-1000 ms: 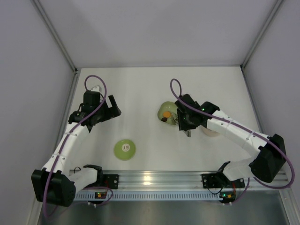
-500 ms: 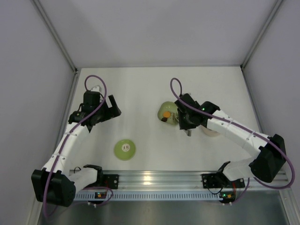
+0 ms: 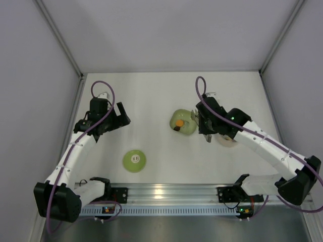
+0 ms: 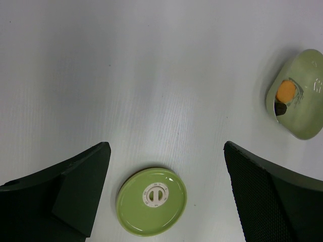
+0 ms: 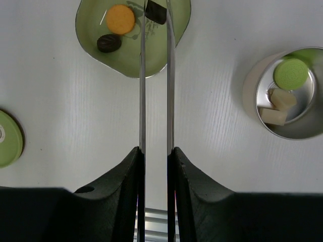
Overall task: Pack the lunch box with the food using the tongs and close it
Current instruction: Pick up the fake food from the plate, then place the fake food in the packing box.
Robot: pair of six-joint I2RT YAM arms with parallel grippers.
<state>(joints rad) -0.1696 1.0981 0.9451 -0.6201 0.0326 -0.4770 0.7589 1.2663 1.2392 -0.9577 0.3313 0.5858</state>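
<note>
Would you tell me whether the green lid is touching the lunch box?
Apart. The right wrist view shows the lid at its left edge and the lunch box far right, with the tongs between them.

Left wall [image 3: 35, 101], back wall [image 3: 171, 35] and right wall [image 3: 298, 75] box in the surface [image 3: 151, 91]. Far half is bare, with a free lane along the far edge. Left end effector [image 4: 164, 151] hangs wide open over the left-centre, above only bare surface and the lid [image 4: 151, 200], which lies toward the near edge. Centre is blocked by the green dish [image 3: 185, 122], with the right end effector [image 5: 155, 151] clamped on the tongs [image 5: 142, 75] reaching over it. Lunch box [image 5: 287, 96] sits just right of the dish, uncovered, partly under the right arm [image 3: 262, 143]. There is an open gap between lid and dish. Rail [image 3: 166, 191] closes the near edge.
</note>
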